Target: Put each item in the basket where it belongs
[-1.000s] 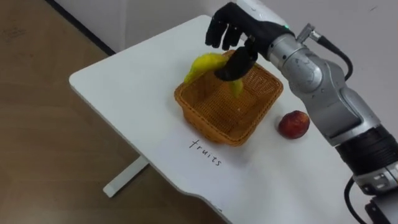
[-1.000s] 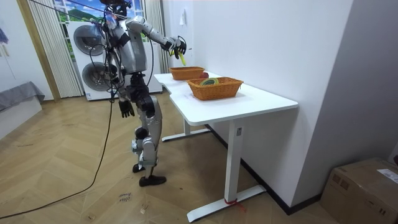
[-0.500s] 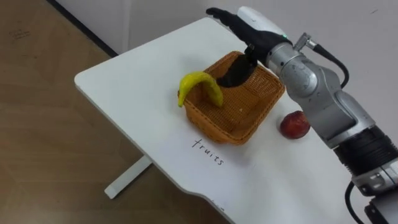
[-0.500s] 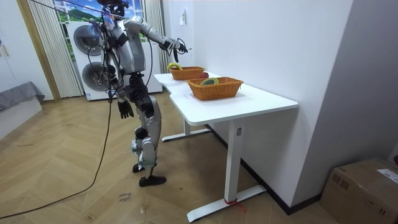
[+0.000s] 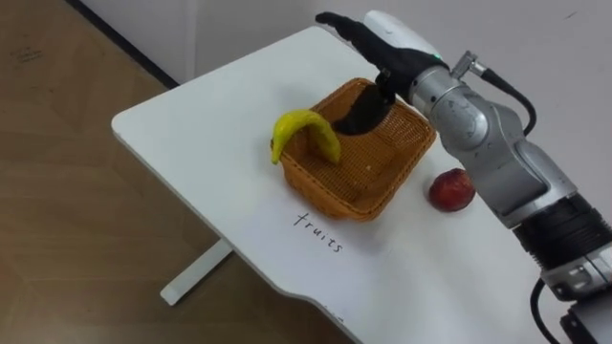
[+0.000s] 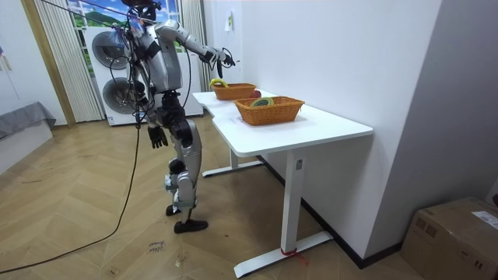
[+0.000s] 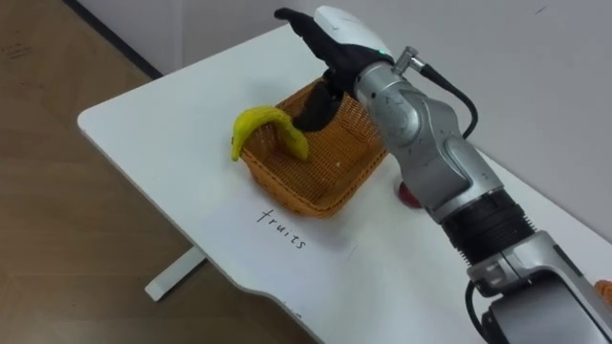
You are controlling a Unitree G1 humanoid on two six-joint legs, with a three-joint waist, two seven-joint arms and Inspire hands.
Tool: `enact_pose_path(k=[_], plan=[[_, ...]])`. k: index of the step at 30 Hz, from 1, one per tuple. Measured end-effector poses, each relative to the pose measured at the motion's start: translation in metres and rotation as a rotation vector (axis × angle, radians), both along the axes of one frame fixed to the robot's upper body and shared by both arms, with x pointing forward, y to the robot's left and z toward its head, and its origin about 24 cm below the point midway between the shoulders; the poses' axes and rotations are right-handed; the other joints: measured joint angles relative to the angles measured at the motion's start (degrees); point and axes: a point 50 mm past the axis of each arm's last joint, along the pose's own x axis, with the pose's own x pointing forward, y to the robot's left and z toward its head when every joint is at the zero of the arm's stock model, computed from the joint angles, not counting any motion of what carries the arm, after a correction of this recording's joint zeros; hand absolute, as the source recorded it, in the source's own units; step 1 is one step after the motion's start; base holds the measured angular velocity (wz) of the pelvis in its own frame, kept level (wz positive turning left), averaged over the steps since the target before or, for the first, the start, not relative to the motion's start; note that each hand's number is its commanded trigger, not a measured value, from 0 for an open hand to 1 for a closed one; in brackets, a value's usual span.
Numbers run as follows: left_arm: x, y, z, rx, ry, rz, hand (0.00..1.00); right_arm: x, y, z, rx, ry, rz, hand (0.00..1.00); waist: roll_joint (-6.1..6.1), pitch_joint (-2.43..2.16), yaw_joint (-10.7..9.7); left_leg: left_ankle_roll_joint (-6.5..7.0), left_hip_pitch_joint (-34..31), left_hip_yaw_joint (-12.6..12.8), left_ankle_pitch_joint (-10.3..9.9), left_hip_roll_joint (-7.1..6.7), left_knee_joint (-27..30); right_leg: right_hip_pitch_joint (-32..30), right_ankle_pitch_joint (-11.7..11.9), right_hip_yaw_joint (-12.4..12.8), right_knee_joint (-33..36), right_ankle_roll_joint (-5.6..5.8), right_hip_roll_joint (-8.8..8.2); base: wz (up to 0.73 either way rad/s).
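Observation:
A yellow banana (image 5: 304,134) lies draped over the near left rim of the wicker fruit basket (image 5: 382,186), partly inside and partly hanging out. My right hand (image 5: 368,38) hovers over the basket's far side, open, fingers stretched out and holding nothing. A red apple (image 5: 451,190) rests on the white table (image 5: 210,124) just right of the basket, beside my right forearm. In the room view I stand at the table's end, and my left hand (image 6: 158,138) hangs at my side.
The word "fruits" (image 5: 316,233) is written on the table in front of the basket. A second wicker basket (image 6: 268,110) with items stands further along the table. The table's left edge (image 5: 167,182) drops to wooden floor. A washing machine (image 6: 109,54) stands behind me.
My right hand, curled round the banana above the basket a second ago, has opened. The banana has dropped onto the basket's left rim and lies still.

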Motion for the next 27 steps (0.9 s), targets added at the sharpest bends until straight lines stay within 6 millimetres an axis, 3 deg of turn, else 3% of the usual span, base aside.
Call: enact_pose_path(k=[8,15,20,27], plan=[[-0.001,-0.001,-0.001,-0.007,0.006,-0.001,0.0,0.002,-0.003,-0.004,0.012,0.016,-0.004,0.0,0.77,0.33,-1.26,0.01,0.27,0.0,-0.02,-0.1,0.25,0.38,0.0,1.06,0.05,0.01,-0.03,0.0],[-0.006,-0.001,-0.003,-0.014,0.028,0.006,0.0,0.005,-0.019,0.006,0.066,-0.023,-0.073,0.0,2.59,-0.32,-3.48,0.05,-0.14,0.13,-0.03,-0.16,0.66,0.13,0.01,1.3,0.05,0.01,-0.12,0.01],[-0.002,-0.002,-0.003,-0.012,0.019,0.005,0.0,0.004,-0.021,0.003,0.087,-0.026,-0.089,0.0,3.77,-0.79,-4.97,0.06,0.01,0.25,-0.02,-0.14,0.75,0.23,0.01,1.31,0.06,0.01,-0.16,-0.01],[0.002,-0.008,-0.004,-0.017,0.009,0.002,0.0,0.002,-0.036,-0.002,0.157,-0.014,-0.145,0.0,5.61,-0.85,-6.66,0.03,0.49,0.33,0.0,-0.16,0.5,0.58,0.0,1.35,0.13,0.02,-0.48,0.0]])
